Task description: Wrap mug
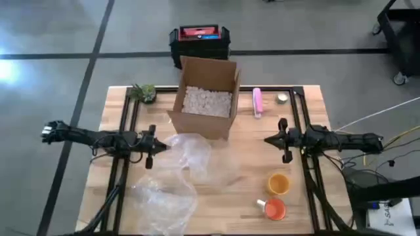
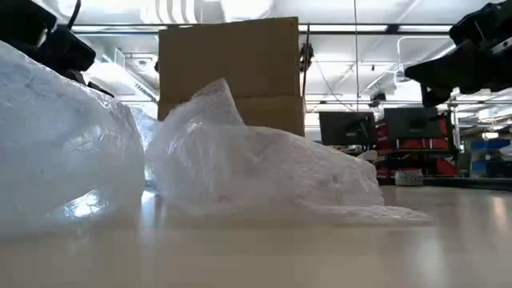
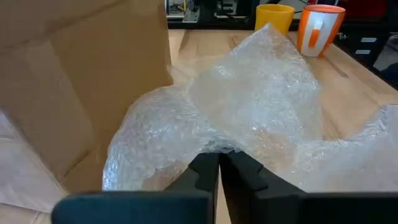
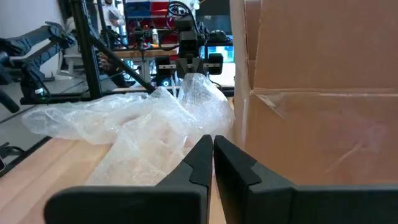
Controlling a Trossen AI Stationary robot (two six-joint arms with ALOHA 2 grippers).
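The left jaws are being pressed together on a fold of the bubble wrap, which is being held lifted at its corner just beside the cardboard box, probably so the sheet can be spread. The right jaws are being kept pressed together on nothing, above the worktop on the box's other side, apparently waiting. The yellow mug and the orange mug are being left standing at the worktop's near right, well apart from the wrap, so neither is yet being wrapped
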